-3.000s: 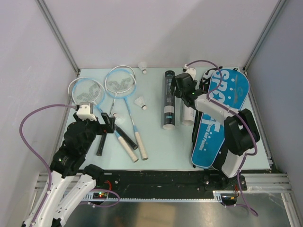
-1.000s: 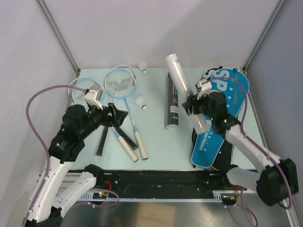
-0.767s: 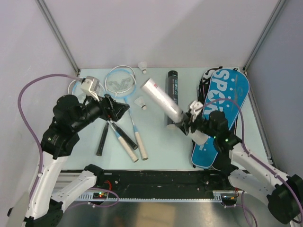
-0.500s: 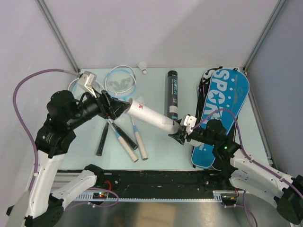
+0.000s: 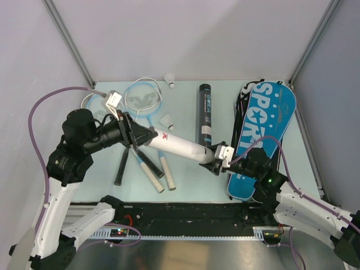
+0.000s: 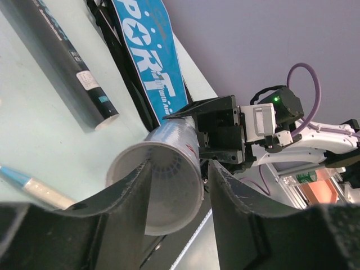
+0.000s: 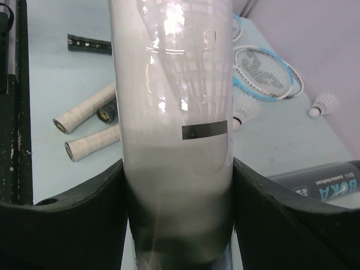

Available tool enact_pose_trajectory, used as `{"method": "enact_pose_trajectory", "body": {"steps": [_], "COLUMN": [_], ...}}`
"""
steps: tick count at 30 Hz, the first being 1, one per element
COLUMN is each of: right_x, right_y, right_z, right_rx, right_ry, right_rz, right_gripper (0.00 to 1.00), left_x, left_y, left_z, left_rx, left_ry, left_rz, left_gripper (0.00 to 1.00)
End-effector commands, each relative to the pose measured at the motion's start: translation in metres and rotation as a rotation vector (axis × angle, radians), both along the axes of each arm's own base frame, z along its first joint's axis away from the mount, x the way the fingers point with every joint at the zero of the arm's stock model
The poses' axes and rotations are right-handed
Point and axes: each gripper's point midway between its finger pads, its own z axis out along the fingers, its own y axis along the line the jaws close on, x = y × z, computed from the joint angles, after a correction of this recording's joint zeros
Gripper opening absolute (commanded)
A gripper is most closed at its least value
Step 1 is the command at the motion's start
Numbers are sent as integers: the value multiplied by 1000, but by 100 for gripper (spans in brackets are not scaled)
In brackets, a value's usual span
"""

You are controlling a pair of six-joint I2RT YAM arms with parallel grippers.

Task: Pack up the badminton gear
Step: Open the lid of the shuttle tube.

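While the racket bag (image 5: 264, 126) waits at 3 o'clock, the white tube (image 5: 180, 145), lying on the table three seconds ago, now hangs tilted over the surface (image 5: 194, 179). The right pincer (image 5: 216, 163) is clamped on its base and the left pincer (image 5: 147, 136) is narrowing around its mouth, grip unclear, so it looks ready for shuttlecocks (image 5: 166, 121).

place: robot lab cell | cues: aluminium frame (image 5: 67, 42), blank panel walls (image 5: 191, 34), mounting rail (image 5: 306, 215)

The white tube (image 5: 180, 145) bars the tabletop's (image 5: 197, 181) middle — bare room lies nearer, between the racket handles (image 5: 167, 175) and the blue bag (image 5: 270, 112).
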Motion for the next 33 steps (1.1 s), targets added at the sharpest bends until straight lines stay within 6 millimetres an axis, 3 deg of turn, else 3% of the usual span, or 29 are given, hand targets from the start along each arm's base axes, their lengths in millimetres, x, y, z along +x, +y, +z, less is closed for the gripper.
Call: {"method": "enact_pose_trajectory", "body": {"steps": [1, 13, 19, 27, 33], "right_x": [0, -1, 4, 13, 19], "right_y": [2, 10, 11, -1, -14], "right_z": [36, 22, 12, 2, 0], "right_rx": [84, 29, -17, -71, -69], "right_ry": [-109, -114, -119, -123, -139], "right_rz": [-4, -9, -32, -96, -156], "right_gripper": [44, 43, 43, 43, 43], "left_x": [-17, -24, -21, 11, 28], "left_y": [-7, -13, -13, 7, 29], "left_z": [-7, -38, -53, -60, -36], "left_rx": [-41, -67, -67, -27, -53], "left_ry": [66, 162, 188, 157, 109], "left_rz": [-73, -111, -95, 88, 195], "left_gripper": [47, 24, 2, 0, 0]}}
